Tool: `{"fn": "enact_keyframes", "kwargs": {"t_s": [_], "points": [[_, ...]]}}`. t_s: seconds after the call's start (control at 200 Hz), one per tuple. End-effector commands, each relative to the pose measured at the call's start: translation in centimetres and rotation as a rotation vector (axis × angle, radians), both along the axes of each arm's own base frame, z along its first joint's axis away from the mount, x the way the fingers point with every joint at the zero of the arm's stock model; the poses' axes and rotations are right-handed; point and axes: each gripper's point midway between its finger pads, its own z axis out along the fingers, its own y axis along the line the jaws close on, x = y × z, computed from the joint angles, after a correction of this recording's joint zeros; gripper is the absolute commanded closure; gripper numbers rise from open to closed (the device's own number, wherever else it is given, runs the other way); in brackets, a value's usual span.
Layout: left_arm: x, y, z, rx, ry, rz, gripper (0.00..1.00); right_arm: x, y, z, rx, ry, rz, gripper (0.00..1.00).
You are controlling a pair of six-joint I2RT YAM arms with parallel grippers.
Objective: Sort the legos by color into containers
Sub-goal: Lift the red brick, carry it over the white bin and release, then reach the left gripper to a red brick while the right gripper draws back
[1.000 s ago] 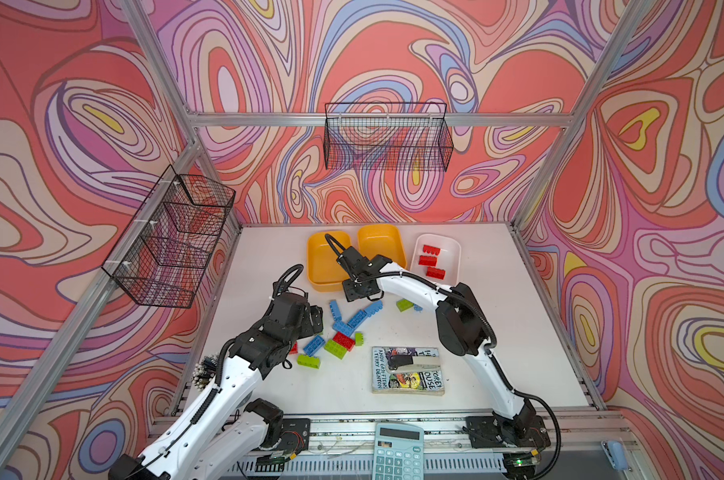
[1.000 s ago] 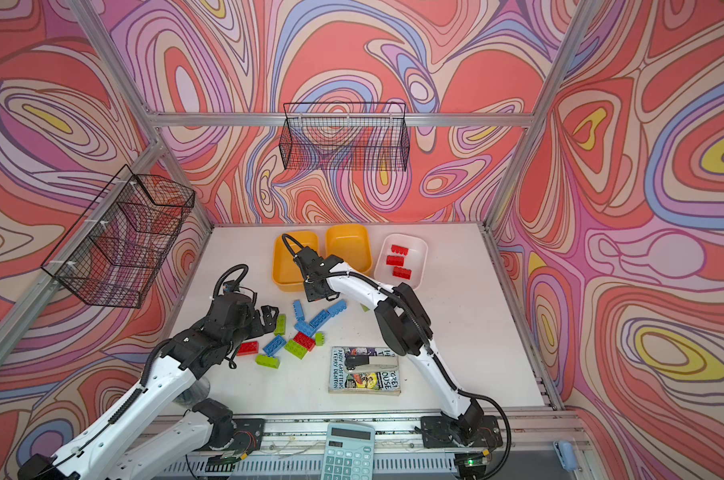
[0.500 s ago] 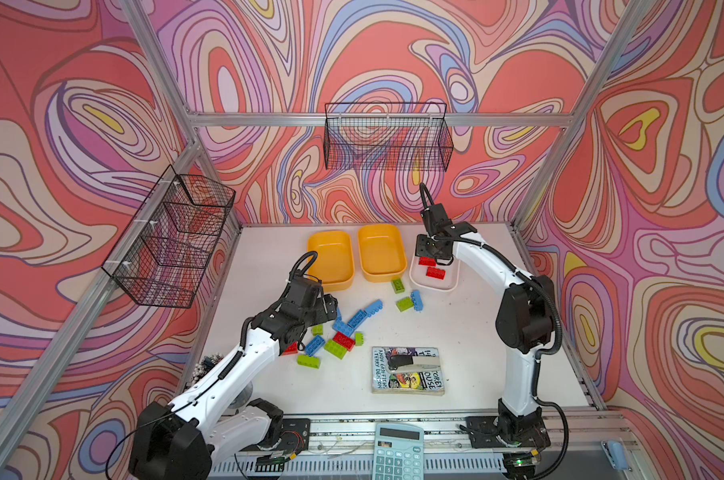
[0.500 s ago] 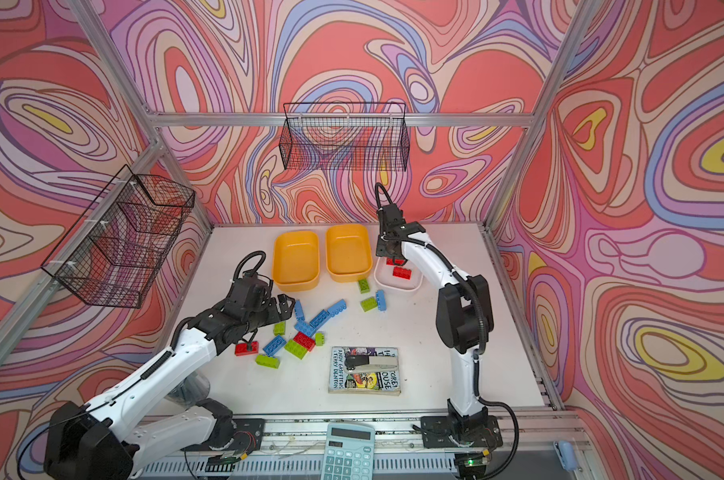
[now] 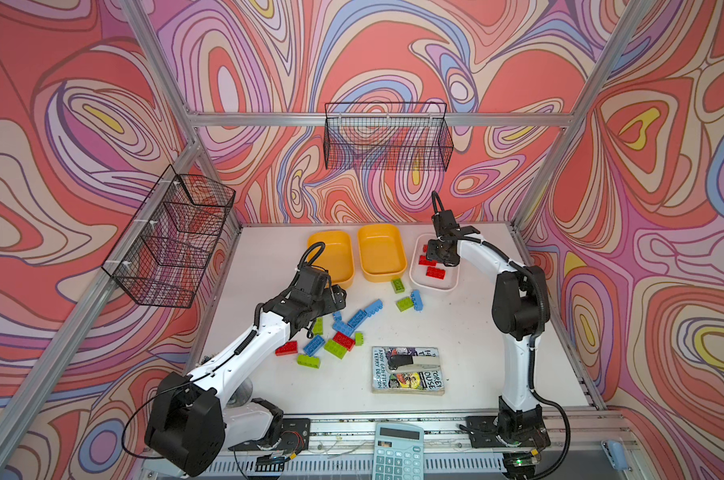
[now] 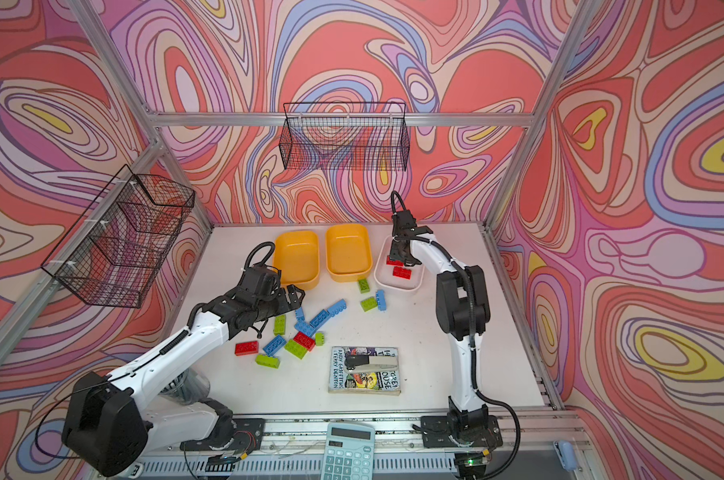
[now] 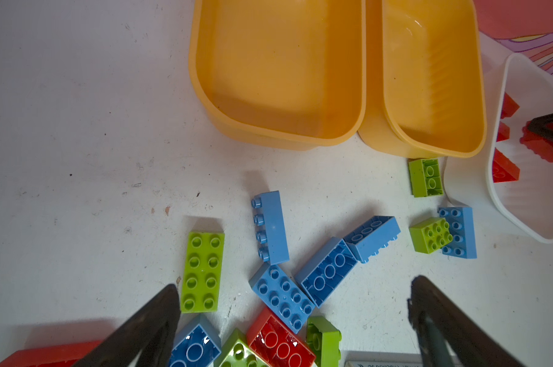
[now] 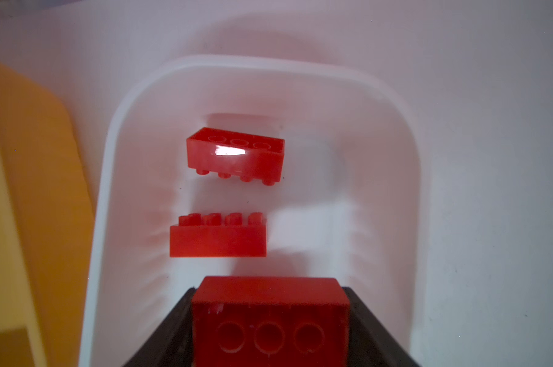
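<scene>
Right pincer (image 8: 269, 289) now over tub (image 8: 262, 63), lego (image 8: 268, 321) within

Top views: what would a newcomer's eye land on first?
The swirling red, purple and blue walls dominate. Mid-table, a loose pile of red, blue and green legos lies below the open left gripper, before two empty orange tubs. Back right, the right gripper holds a red brick over the white tub, with other red bricks inside.
</scene>
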Motion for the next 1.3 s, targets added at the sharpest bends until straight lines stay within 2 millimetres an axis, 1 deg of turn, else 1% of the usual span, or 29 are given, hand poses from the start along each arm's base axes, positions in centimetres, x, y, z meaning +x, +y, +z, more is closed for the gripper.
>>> {"fn": "enact_keyframes", "kwargs": {"t_s": [0.0, 0.055, 0.12, 0.205, 0.275, 0.305, 0.346, 0.456, 0.541, 0.726, 0.776, 0.786, 0.801, 0.856, 0.986, 1.097, 1.197, 1.292], "points": [[0.5, -0.5, 0.7, -0.026, -0.011, 0.017, 0.0, 1.5, 0.5, 0.2, 0.027, -0.023, 0.027, 0.3], [0.3, -0.3, 0.6, -0.018, -0.001, 0.021, 0.0, 1.8, 0.8, 0.5, 0.041, -0.028, 0.037, 0.2], [0.2, -0.3, 0.7, -0.009, 0.009, 0.01, 0.0, 2.1, 1.2, 1.6, 0.062, -0.053, 0.048, 0.13], [0.1, -0.3, 1.1, 0.007, 0.023, -0.004, 0.0, 2.2, 1.6, 3.3, 0.091, -0.09, 0.058, 0.09], [0.0, -0.3, 1.5, 0.019, 0.029, -0.011, 0.0, 1.7, 2.4, 4.9, 0.147, -0.118, 0.074, 0.08], [0.0, -0.3, 1.7, 0.021, 0.029, -0.012, 0.0, 1.3, 2.7, 5.3, 0.163, -0.123, 0.077, 0.05], [0.0, -0.1, 1.9, 0.025, 0.03, -0.011, 0.0, 0.8, 3.0, 6.0, 0.185, -0.136, 0.079, 0.04], [-0.4, 0.4, 2.5, 0.036, 0.033, 0.004, 0.01, -1.7, 4.5, 7.4, 0.219, -0.152, 0.11, 0.02], [-1.1, 0.8, 2.6, 0.038, 0.041, 0.023, 0.01, -4.1, 6.3, 7.5, 0.224, -0.143, 0.154, 0.02], [-3.0, 2.3, 1.9, 0.05, 0.073, 0.073, 0.02, -9.3, 10.8, 7.7, 0.228, -0.128, 0.252, 0.02], [-3.6, 2.8, 1.8, 0.056, 0.082, 0.089, 0.02, -10.3, 11.6, 7.1, 0.232, -0.114, 0.267, 0.02], [-3.7, 2.8, 1.7, 0.057, 0.084, 0.092, 0.02, -10.7, 11.8, 7.8, 0.24, -0.127, 0.273, 0.02], [-3.9, 3.0, 1.7, 0.058, 0.086, 0.098, 0.02, -11.0, 12.1, 8.1, 0.245, -0.131, 0.279, 0.02], [-4.6, 3.4, 1.5, 0.06, 0.098, 0.112, 0.02, -12.0, 12.9, 8.1, 0.251, -0.127, 0.297, 0.02], [-5.9, 4.2, 1.3, 0.06, 0.114, 0.139, 0.02, -13.7, 14.6, 8.5, 0.25, -0.129, 0.344, 0.02], [-6.7, 4.7, 1.2, 0.061, 0.126, 0.154, 0.02, -14.4, 15.5, 9.2, 0.261, -0.145, 0.364, 0.02], [-7.1, 4.9, 1.0, 0.066, 0.145, 0.165, 0.03, -15.0, 16.0, 9.9, 0.279, -0.164, 0.376, 0.02], [-7.1, 4.8, 0.8, 0.063, 0.163, 0.175, 0.03, -15.7, 16.3, 10.2, 0.29, -0.171, 0.385, 0.02]]}}
